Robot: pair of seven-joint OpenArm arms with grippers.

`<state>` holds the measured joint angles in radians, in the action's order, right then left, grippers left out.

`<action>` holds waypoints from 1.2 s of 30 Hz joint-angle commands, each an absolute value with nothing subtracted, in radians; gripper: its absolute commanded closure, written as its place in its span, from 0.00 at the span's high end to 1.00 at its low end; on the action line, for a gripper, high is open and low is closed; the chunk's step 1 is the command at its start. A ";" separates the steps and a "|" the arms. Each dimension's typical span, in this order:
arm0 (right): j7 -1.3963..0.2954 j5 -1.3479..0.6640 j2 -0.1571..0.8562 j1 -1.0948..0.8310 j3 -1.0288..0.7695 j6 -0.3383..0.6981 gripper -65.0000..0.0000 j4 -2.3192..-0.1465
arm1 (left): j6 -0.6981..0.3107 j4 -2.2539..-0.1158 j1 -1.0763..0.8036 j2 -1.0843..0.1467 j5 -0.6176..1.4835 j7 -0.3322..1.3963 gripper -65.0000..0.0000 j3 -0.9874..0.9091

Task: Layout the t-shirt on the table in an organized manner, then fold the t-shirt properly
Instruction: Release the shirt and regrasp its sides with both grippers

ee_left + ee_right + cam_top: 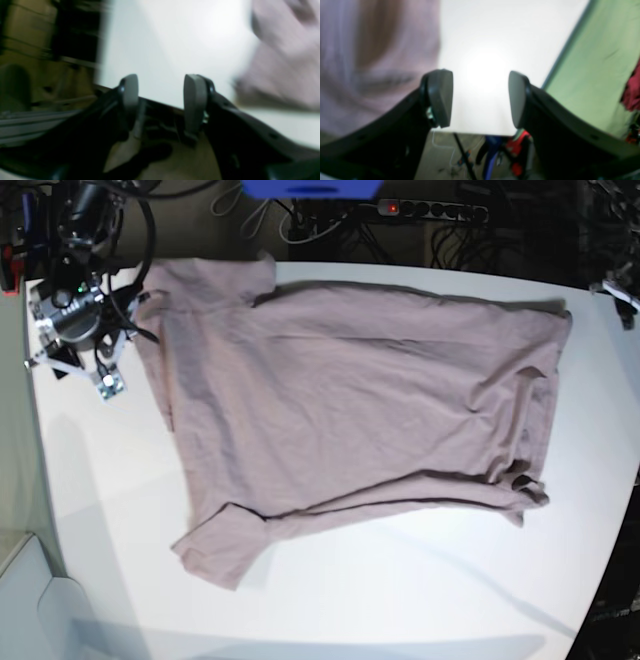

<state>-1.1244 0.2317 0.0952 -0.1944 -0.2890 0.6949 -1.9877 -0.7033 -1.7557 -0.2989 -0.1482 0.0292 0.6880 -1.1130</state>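
The mauve t-shirt (350,400) lies spread across the white table (400,590), with one sleeve toward the front left and the other at the back left. My right gripper (80,375) hovers just left of the shirt's back-left sleeve. In the right wrist view it (480,97) is open and holds nothing, with the t-shirt (370,62) blurred to its left. My left gripper (162,95) is also open and empty over the bare table (175,37), and the t-shirt (287,62) lies to its right. In the base view only a bit of the left arm (622,288) shows at the right edge.
A power strip (430,208), cables and a blue object (310,188) sit behind the table's far edge. A green surface (595,75) lies beyond the table edge in the right wrist view, with red and blue items (517,150) on the floor below.
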 commanded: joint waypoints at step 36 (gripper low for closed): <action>-0.760 0.240 0.160 0.128 -0.142 0.698 0.00 -1.250 | -0.698 -1.228 0.018 -0.173 0.104 0.730 0.23 -0.714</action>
